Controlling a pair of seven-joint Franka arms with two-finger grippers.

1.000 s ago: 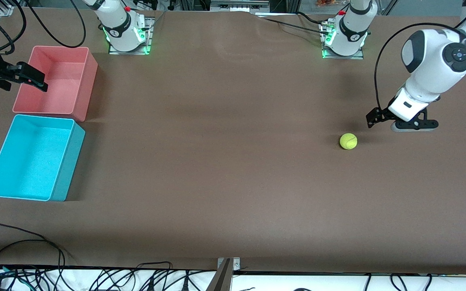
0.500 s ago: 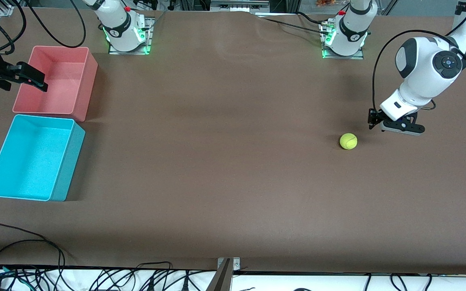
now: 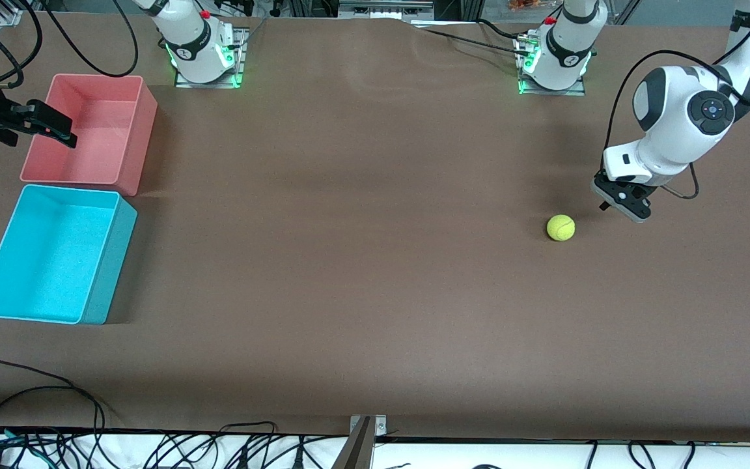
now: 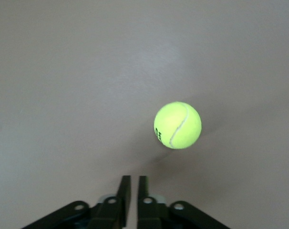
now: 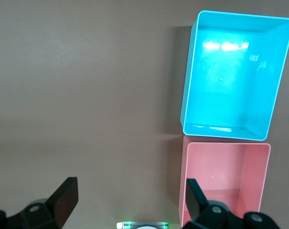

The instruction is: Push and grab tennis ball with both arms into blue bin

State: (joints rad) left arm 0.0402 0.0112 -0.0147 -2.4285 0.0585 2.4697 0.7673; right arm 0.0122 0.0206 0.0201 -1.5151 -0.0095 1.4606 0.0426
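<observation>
Toward the left arm's end of the counter [image 3: 362, 273], the front view shows the tennis ball [image 3: 560, 228] lying alone on bare brown surface. The left claw [image 3: 622, 202] hangs low just beside it, not touching, fingers pinched together with nothing between them. The blue bin [image 3: 56, 254] stands well apart at the right arm's end, with a pink bin [image 3: 88, 127] beside it, farther from the front camera. The right claw [image 3: 40, 124] waits over the pink bin's outer edge. Nothing lies between ball and bin.

From the left wrist view, the tennis ball [image 4: 177, 125] sits ahead of the shut fingers [image 4: 126, 191], slightly off their line. It looks light, fuzzy and springy, so a nudge should roll it freely and perhaps off course; a push wants to meet its middle, low. For grabbing, the fingers should span its widest part.

From the right wrist view, the right claw [image 5: 130, 200] stands wide and empty above the blue bin [image 5: 187, 95] and pink bin [image 5: 185, 191], which touch side by side.
</observation>
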